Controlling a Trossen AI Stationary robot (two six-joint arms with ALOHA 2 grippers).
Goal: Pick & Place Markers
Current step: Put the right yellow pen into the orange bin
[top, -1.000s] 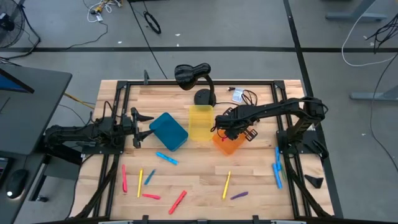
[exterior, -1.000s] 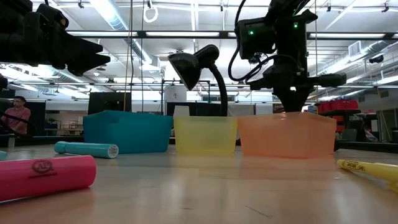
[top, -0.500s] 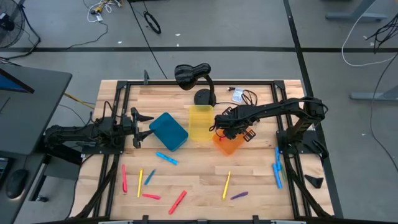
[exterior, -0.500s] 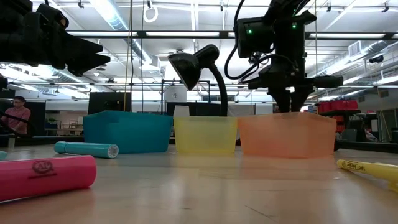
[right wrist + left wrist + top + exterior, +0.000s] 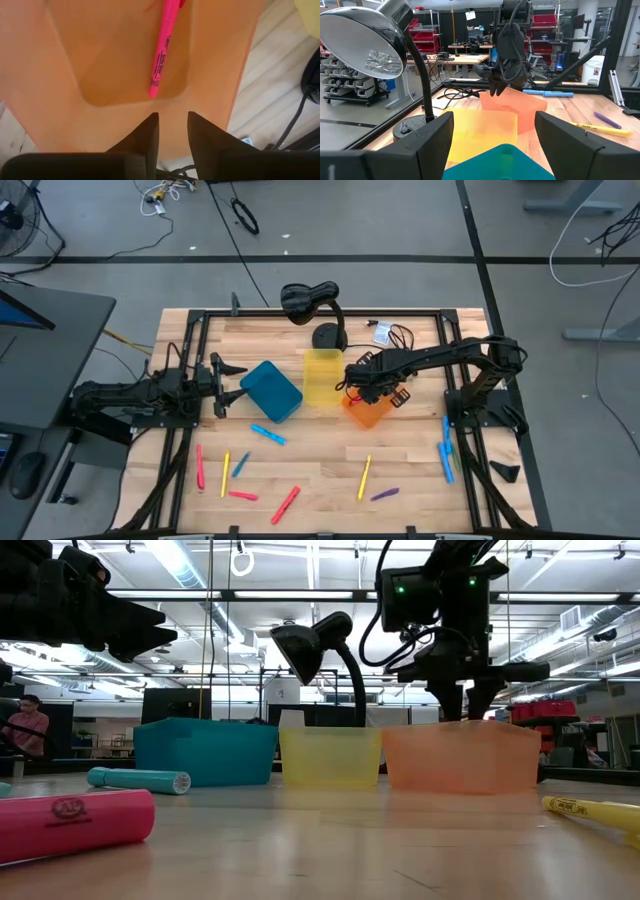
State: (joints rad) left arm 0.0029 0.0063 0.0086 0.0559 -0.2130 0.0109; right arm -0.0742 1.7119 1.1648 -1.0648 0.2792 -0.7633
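Pink marker now loose in orange bin, right tool newly parted.

Three bins (thirteen markers)

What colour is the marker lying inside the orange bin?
Pink marker, clearest in the right wrist view.

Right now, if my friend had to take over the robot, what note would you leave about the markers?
Right pincer: open, empty, over the orange bin.
Left pincer: open, waiting at the table's left side by the blue bin.
Done: one pink marker lies inside the orange bin.
Left: markers are scattered on the table's front, such as a yellow marker, a purple marker, and blue markers on the right. The yellow bin looks empty.
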